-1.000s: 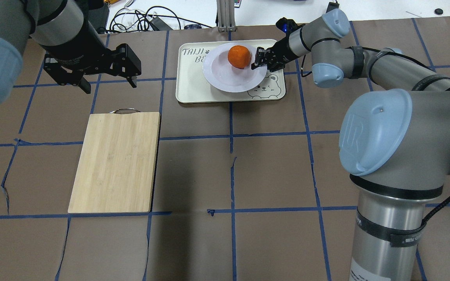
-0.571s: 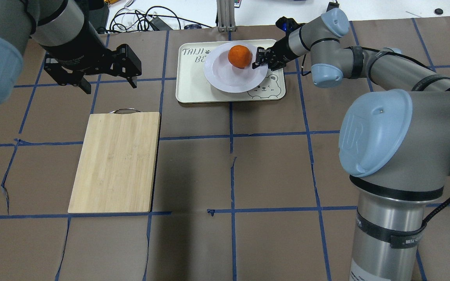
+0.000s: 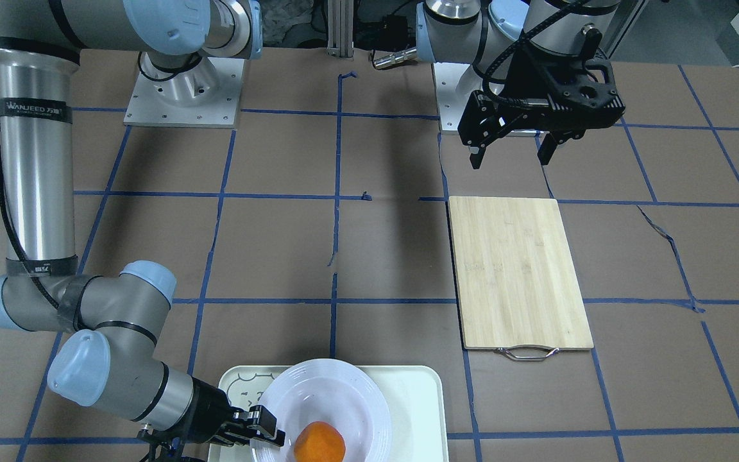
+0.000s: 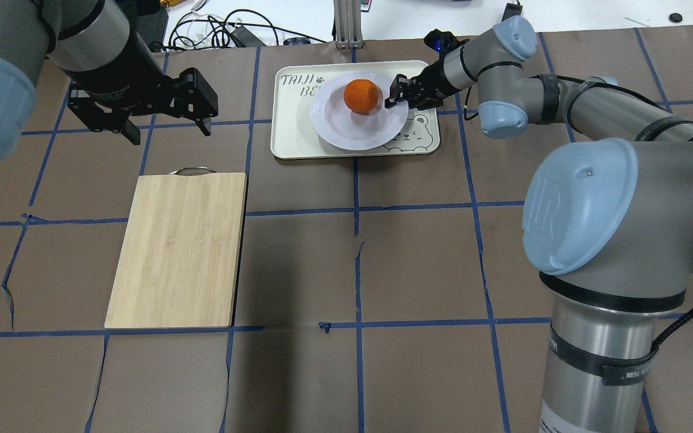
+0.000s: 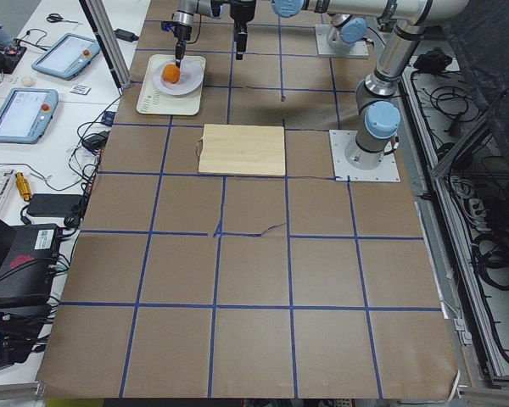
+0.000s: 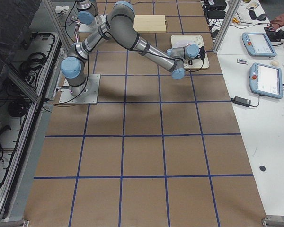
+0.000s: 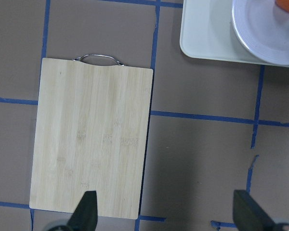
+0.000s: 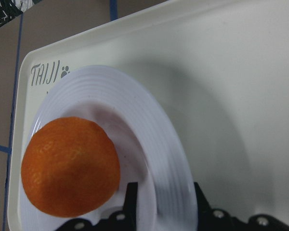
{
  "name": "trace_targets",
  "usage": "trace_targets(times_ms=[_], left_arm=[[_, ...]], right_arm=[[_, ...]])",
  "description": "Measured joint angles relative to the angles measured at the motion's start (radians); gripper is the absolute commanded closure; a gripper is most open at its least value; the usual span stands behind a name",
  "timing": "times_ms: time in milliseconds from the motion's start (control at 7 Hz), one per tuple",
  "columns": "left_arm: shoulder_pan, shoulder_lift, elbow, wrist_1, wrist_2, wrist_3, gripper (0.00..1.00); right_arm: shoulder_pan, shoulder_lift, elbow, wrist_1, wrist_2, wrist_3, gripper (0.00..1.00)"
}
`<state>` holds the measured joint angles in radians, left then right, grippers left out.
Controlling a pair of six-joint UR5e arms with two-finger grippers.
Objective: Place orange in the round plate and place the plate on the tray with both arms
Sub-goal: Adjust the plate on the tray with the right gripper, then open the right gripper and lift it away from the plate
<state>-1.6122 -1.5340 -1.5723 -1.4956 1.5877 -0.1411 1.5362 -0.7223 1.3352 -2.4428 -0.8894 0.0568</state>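
right gripper (image 4: 396,99) opening around round plate (image 4: 355,129) rim; plate over tray (image 4: 293,135), orange (image 4: 362,96) in it. left gripper (image 4: 171,133) spread, empty. risk: jerky release tips plate, orange rolls out.

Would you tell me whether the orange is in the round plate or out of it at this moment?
In. The orange rests on the sunken centre of the round plate, with white rim showing around it.

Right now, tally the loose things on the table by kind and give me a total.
orange: 1
round plate: 1
tray: 1
bamboo cutting board: 1
Total: 4
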Motion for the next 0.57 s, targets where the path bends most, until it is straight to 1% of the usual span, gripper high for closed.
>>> trace_targets(times_ms=[143,286,429,571], left_arm=[[0.0,0.0,0.0,0.0,0.0,0.0,0.0],[0.0,0.0,0.0,0.0,0.0,0.0,0.0],[0.0,0.0,0.0,0.0,0.0,0.0,0.0],[0.0,0.0,0.0,0.0,0.0,0.0,0.0]], right_arm=[[-0.002,-0.032,0.002,0.005,-0.015,0.003,0.0],[-0.004,-0.083,0.006,0.038,-0.065,0.003,0.0],[-0.005,-0.16,0.009,0.132,-0.153,0.0,0.0],[-0.006,-0.241,0.011,0.258,-0.244,-0.001,0.0]])
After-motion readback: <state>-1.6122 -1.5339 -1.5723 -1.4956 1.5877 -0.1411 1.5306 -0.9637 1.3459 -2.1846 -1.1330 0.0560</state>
